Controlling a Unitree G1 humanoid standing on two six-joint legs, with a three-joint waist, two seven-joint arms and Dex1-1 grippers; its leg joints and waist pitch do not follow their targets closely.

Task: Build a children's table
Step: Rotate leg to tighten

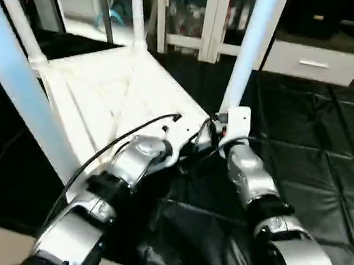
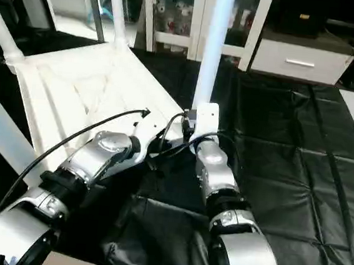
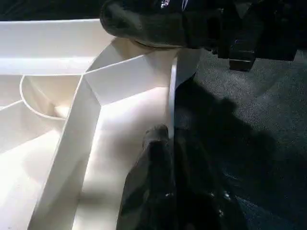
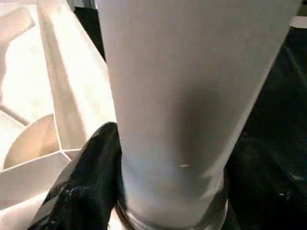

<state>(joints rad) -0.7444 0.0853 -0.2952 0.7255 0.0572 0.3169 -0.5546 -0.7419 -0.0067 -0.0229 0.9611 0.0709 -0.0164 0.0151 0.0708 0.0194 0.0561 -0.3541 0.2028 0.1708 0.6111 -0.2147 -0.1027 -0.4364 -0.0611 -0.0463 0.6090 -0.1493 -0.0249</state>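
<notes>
The children's table top [image 1: 105, 94] lies upside down on the black-draped work table, ribbed underside up. Several white tube legs stand upright in its corner sockets. One is at the near right corner [image 1: 251, 46], one at the near left [image 1: 15, 85], and one at the far corner [image 1: 137, 10]. My left gripper [image 3: 170, 158] is shut on the thin rim wall [image 3: 171, 96] of the top's near edge, beside the near right corner. My right gripper [image 4: 168, 191] is closed around the base of the near right leg [image 4: 192, 86], with a black finger [image 4: 91, 177] pressed against its side.
The black quilted cover of the work table [image 1: 305, 164] stretches away to the right of the top. Behind it stand a white drawer unit [image 1: 315, 61] and a glass-front cabinet [image 1: 194, 15]. A black cable [image 1: 126, 134] loops over my left forearm.
</notes>
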